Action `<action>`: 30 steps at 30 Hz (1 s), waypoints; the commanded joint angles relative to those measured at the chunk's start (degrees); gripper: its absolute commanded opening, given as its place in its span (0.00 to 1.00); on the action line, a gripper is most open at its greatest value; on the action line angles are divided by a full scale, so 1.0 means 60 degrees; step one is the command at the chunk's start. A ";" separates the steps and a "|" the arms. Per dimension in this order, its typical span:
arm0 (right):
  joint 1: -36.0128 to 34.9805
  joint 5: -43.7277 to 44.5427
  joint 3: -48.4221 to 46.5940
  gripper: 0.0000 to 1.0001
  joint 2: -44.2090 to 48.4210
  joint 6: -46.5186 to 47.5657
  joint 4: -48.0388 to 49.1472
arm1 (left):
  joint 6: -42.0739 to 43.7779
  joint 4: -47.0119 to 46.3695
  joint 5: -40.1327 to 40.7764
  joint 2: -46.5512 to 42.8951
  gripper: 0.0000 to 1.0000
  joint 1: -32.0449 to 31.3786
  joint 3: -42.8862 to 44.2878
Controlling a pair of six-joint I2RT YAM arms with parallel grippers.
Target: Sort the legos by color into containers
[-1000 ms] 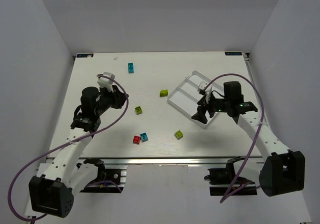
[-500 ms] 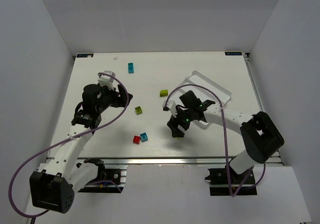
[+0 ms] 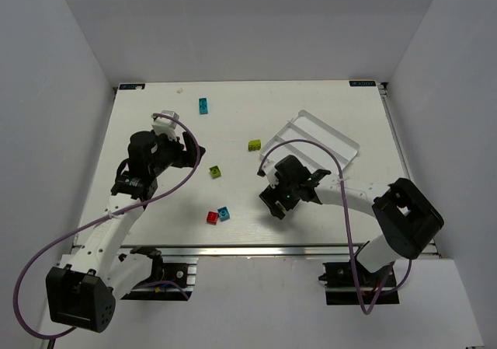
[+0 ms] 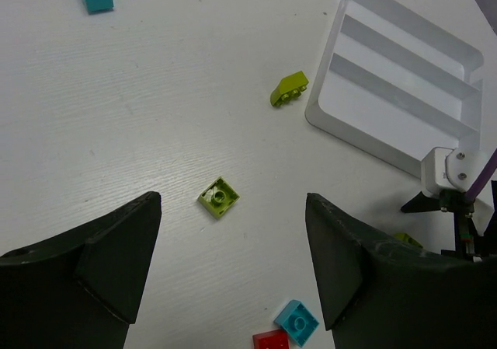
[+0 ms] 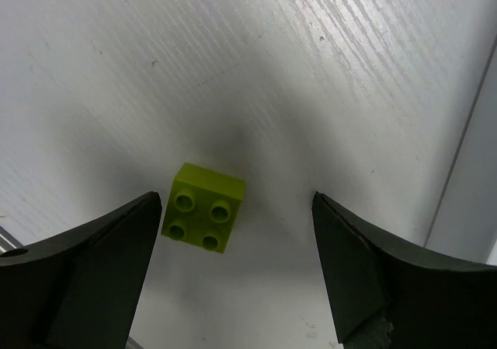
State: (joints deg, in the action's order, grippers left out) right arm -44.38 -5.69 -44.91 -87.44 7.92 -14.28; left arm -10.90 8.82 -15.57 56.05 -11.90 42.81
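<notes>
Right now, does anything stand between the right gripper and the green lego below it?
Nothing visible does. The green lego lies alone on the table, in the gap between the open fingers of the right gripper, nearer one finger than the other.

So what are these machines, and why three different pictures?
Two robot arms are bolted at the near edge of a table. The wide picture comes from a fixed camera overhead; the other two from a camera on each wrist, the dark shapes being that hand's own fingers. On the table lie two blue bricks, a red brick, lime ones and a white three-compartment tray. The left hand and right hand are open, holding nothing; the right one hangs over a lime brick.
</notes>
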 commanded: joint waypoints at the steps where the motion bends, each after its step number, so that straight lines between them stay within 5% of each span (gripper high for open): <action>1: -0.0278 0.0905 0.0101 0.83 0.0408 -0.0558 0.0521 | 0.0131 0.0039 0.0120 -0.0011 0.85 -0.0009 0.0307; 4: -0.0440 0.0905 0.0145 0.74 0.0452 -0.0529 0.0579 | 0.0131 0.0039 0.0135 0.0033 0.85 -0.0009 0.0307; 16: -0.0572 0.1154 -0.0191 0.00 0.0232 -0.0222 0.0154 | 0.0030 -0.0019 -0.0333 0.0354 0.87 -0.0009 0.0292; 22: -0.0192 0.1769 -0.1464 0.00 0.0978 0.0392 0.0008 | -0.0644 0.0009 -0.1388 0.1803 0.89 -0.0110 0.0613; 30: 0.1053 0.1725 -0.2593 0.00 0.1068 0.0335 -0.0154 | -0.1186 0.1267 -0.0438 0.3677 0.89 -0.0740 0.1376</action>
State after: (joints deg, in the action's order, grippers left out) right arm -40.23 3.31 -59.02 -80.64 9.54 -14.57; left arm -15.81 12.73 -20.12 76.55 -14.63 47.94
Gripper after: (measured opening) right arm 0.420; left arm 0.888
